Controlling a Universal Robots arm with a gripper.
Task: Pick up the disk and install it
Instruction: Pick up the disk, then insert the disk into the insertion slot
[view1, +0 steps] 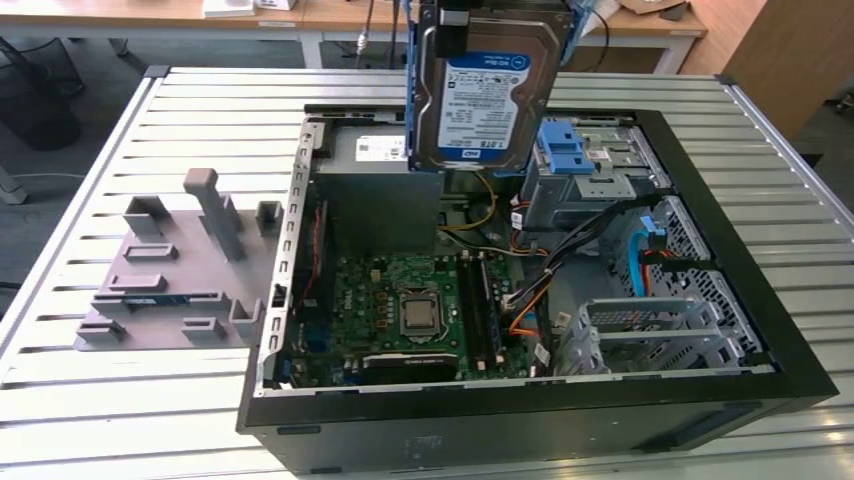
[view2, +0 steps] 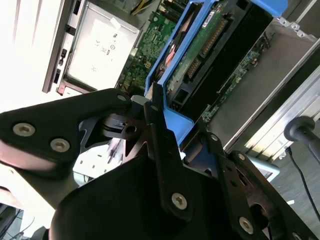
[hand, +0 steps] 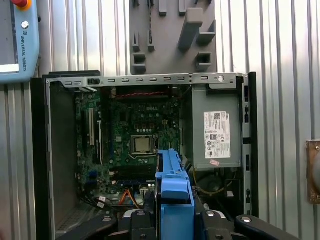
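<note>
The disk (view1: 487, 90), a flat rectangular silver hard drive with a blue-and-white label in a blue plastic carrier, hangs in the air and touches nothing below it. In the exterior view it stands upright on its short edge with the label toward the camera. It is above the far part of the black open computer case (view1: 534, 405), over the place where the grey power-supply box with a white sticker (view1: 380, 190) meets the metal drive cage (view1: 594, 185).

The black gripper (view2: 172, 122) holds the disk. In the second wrist view its jaws are closed narrow on the blue frame, one finger (view2: 152, 107) on each side, and the green circuit side of the disk (view2: 200, 55) is turned up. In the first wrist view the blue frame (hand: 175, 195) stands between the two black fingers.

The case lies on its side on the silver slatted metal table (view1: 120, 430), near the table's edge at the exterior view's right. Inside it lies the green motherboard (view1: 400, 300) with a silver processor in its socket. A blue plastic latch (view1: 567, 150) sits on top of the drive cage.

A grey plastic fixture plate with upright pegs (view1: 174, 275) lies on the table just beside the case, toward the table's edge at the exterior view's left.
</note>
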